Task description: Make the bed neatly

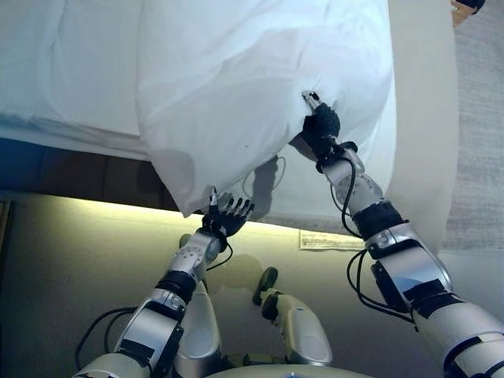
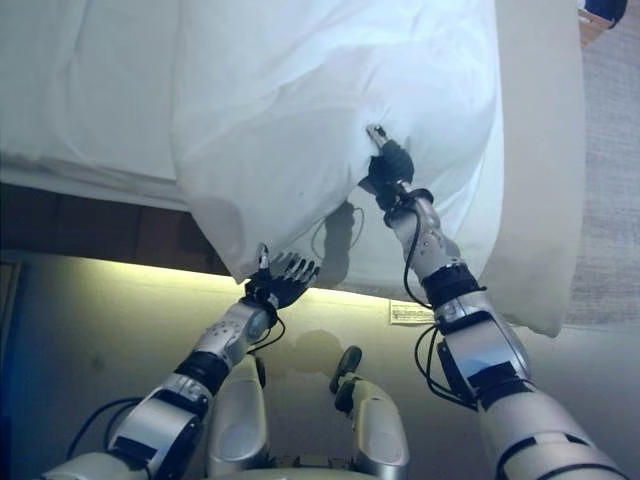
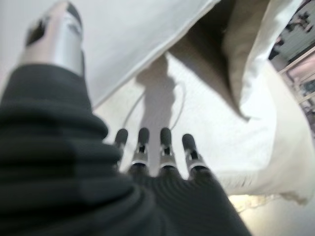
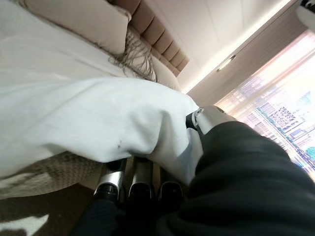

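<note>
A white duvet hangs bunched over the near edge of the bed, above the white sheet. My right hand is shut on a fold of the duvet and holds it up; the right wrist view shows the cloth pinched between thumb and curled fingers. My left hand is open just under the duvet's hanging lower corner, fingers straight and holding nothing. Its fingers point at the underside of the duvet. A beige pillow lies further up the bed.
A beige cover drapes down the bed's right side. The dark bed base has a lit strip along the floor. A white label lies by the bed's lower edge. Grey carpet is at the right. A padded headboard stands behind the pillow.
</note>
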You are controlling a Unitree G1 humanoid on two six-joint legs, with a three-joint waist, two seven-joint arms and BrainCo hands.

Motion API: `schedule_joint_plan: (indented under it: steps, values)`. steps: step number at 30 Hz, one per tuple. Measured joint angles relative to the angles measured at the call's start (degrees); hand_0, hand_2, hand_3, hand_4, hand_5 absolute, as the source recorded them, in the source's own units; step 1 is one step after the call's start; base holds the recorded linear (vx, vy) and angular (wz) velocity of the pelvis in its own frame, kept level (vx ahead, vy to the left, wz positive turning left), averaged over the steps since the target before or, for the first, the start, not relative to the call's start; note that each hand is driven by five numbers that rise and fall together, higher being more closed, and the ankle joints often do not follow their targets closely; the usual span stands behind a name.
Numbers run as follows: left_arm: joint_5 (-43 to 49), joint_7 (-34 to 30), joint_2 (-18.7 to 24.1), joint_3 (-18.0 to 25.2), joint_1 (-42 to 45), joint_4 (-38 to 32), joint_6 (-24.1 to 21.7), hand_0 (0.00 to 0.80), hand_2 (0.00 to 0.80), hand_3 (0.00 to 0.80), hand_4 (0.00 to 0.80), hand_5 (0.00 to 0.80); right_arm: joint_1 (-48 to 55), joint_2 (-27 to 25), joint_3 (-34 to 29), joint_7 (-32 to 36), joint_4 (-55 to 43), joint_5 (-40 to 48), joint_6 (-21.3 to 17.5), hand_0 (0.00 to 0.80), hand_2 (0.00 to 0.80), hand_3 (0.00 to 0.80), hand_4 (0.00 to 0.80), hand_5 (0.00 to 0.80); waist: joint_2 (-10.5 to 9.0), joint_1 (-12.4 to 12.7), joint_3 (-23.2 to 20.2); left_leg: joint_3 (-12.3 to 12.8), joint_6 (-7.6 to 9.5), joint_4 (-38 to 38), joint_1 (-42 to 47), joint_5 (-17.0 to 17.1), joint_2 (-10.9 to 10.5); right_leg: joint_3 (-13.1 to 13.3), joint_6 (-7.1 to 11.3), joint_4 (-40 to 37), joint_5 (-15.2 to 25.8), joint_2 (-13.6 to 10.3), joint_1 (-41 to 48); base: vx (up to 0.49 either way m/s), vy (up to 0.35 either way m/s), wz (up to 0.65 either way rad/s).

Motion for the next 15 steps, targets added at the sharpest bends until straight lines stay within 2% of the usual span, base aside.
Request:
schedule_joint_plan:
  steps: [7, 10, 15]
  values:
    - [-0.02, -1.78, -0.58, 0.48, -3.90, -0.24, -2.70, 0.000, 0.000, 0.000, 0.000, 0.000, 4.78, 1.27, 0.22, -1.01, -6.30, -0.33, 1.66, 0.800, 0.800, 0.800, 0.800, 0.800, -0.10, -2.14, 0.05, 0.54, 0.01, 0.13, 0.07, 0.00, 0.15, 0.69, -0.02, 0.06, 0.06, 0.04, -0.38, -0.002, 0.008, -0.04]
    - [-0.03, -2.45, -0.49, 2.60, -5.46, -0.33, -4.33, 0.000, 0.000, 0.000, 0.000, 0.000, 5.56, 1.69, 1.19, -1.01, -7.73, -1.41, 2.82, 0.800, 0.800, 0.800, 0.800, 0.800, -1.00, -2.81, 0.54, 1.70, -0.08, 0.13, 1.05, -0.14, 0.35, 1.77, -0.03, 0.37, 0.06, 0.06, -0.37, -0.012, 0.007, -0.15]
    - [-0.03, -4.62, -0.64, 4.54, -7.92, -0.35, -7.14, 0.000, 0.000, 0.000, 0.000, 0.000, 6.24, 1.54, 1.30, -0.98, -9.48, -1.77, 4.01, 0.800, 0.800, 0.800, 0.800, 0.800, -1.53, -3.65, 0.78, 1.80, -0.13, 0.14, 1.22, -0.21, 0.49, 1.98, -0.07, 0.50, 0.09, 0.14, -0.42, -0.004, 0.001, -0.03]
